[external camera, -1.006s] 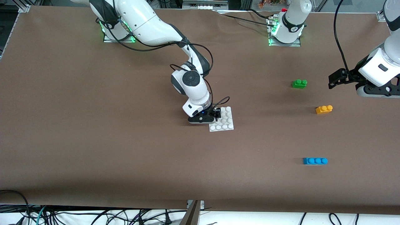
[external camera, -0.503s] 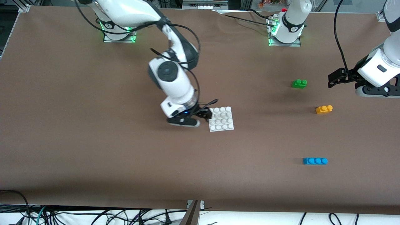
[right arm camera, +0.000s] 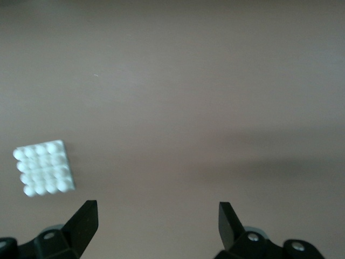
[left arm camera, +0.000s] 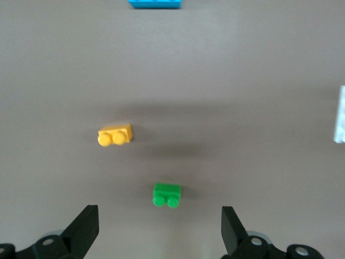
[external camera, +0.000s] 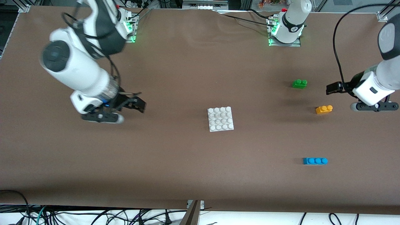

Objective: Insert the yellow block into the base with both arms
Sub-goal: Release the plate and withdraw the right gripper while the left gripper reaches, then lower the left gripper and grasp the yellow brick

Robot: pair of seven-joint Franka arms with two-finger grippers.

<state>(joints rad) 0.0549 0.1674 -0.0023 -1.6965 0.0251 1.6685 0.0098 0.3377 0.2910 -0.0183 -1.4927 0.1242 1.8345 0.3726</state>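
Toward the left arm's end of the table lay the yellow block [external camera: 324,109], a small orange-yellow brick with two round studs, alone on the brown table [external camera: 187,175]. Its neighbours were a green brick [external camera: 299,83] farther from the camera and a blue brick [external camera: 315,161] nearer. The left gripper [external camera: 333,88] hung close by, spread and empty. The white studded base [external camera: 221,118] sat mid-table. The right gripper [external camera: 137,104] hung spread and empty, well apart from it.

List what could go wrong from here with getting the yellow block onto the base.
1. The green brick lies close to the yellow block; the open left end effector might take or knock the wrong one.
2. The base lies loose on the table, with the open right end effector off toward the right arm's end; pressing may slide it.
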